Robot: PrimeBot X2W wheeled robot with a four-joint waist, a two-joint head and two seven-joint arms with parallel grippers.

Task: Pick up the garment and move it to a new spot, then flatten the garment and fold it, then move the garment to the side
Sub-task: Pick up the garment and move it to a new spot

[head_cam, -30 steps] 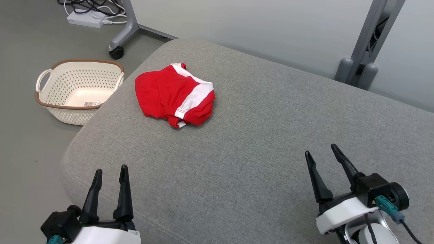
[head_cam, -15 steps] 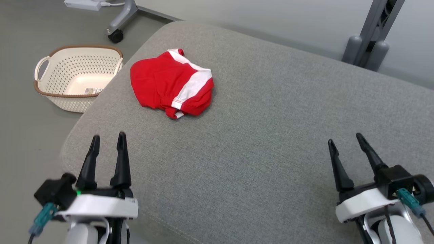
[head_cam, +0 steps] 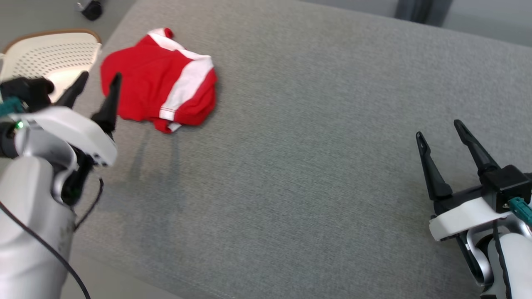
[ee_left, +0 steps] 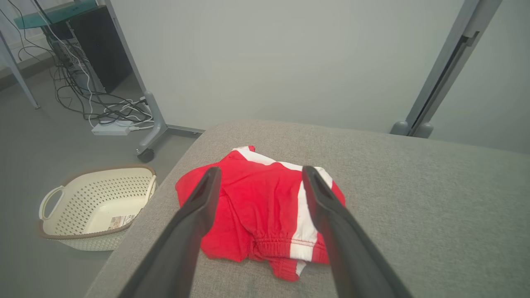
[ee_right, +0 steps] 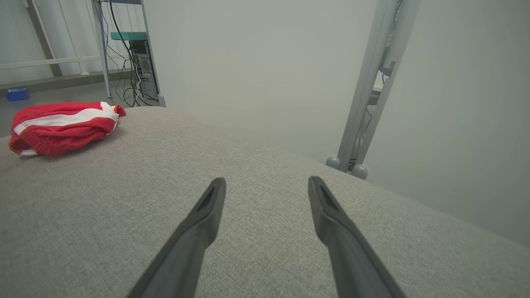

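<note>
The garment [head_cam: 160, 89] is a crumpled red piece with a white stripe, lying on the grey cushion [head_cam: 311, 158] near its far left corner. My left gripper [head_cam: 101, 75] hangs open just short of the garment's left edge, raised above the cushion. In the left wrist view the garment [ee_left: 265, 207] lies straight ahead between the open fingers [ee_left: 194, 215], nothing held. My right gripper [head_cam: 438, 128] stands open over the cushion's right side, far from the garment. In the right wrist view the garment [ee_right: 62, 124] lies at the far left.
A cream perforated basket [head_cam: 50, 58] with a brown rim stands on the floor beside the cushion's left edge, and shows too in the left wrist view [ee_left: 95, 207]. A grey stand with a caster, cables and a power strip [ee_left: 112, 128] sit behind. A grey post [ee_right: 368, 87] rises at the right.
The head camera has tilted down and turned, shifting the whole picture. My left gripper has risen and advanced toward the garment's left edge. Both grippers stay open; the garment lies unmoved.
</note>
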